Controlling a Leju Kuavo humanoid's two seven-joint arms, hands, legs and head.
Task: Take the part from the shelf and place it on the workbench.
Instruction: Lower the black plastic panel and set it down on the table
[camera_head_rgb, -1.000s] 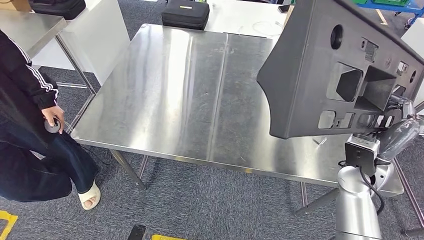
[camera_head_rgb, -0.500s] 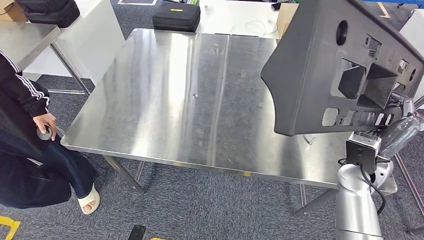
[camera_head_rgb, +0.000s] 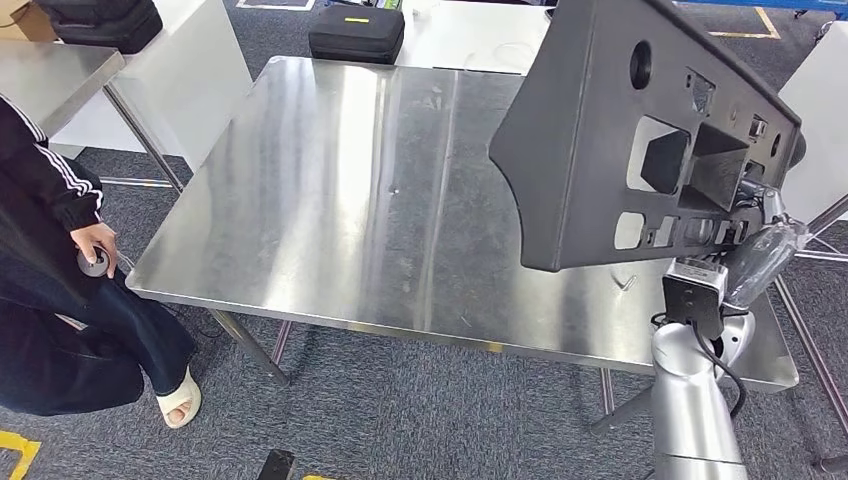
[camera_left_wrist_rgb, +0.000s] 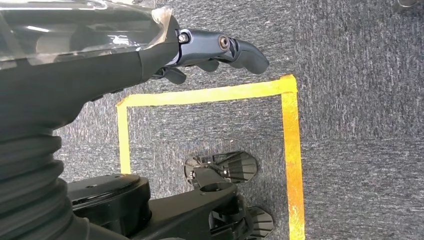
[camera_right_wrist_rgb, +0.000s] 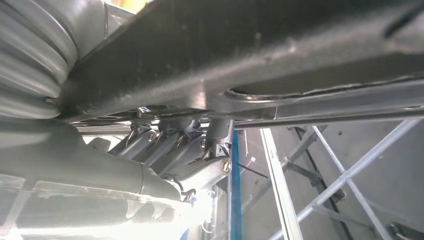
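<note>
The part is a large dark grey plastic panel (camera_head_rgb: 590, 150) with several cut-outs. It hangs tilted above the right side of the steel workbench (camera_head_rgb: 320, 200), clear of the top. My right hand (camera_head_rgb: 765, 205) grips its lower right edge from behind. In the right wrist view the fingers (camera_right_wrist_rgb: 175, 145) curl up under the panel (camera_right_wrist_rgb: 250, 50). My left hand (camera_left_wrist_rgb: 210, 47) hangs over the carpet, holding nothing, its fingers loosely bent.
A person (camera_head_rgb: 60, 250) stands by the workbench's left corner, holding a small round object. A black case (camera_head_rgb: 355, 30) lies on a white table beyond the far edge. Another steel table (camera_head_rgb: 60, 60) stands at far left. Yellow tape (camera_left_wrist_rgb: 290, 150) marks the carpet.
The view shifted and came closer to the workbench. In the last half second the panel, held by my right hand, moved left over the bench's right side.
</note>
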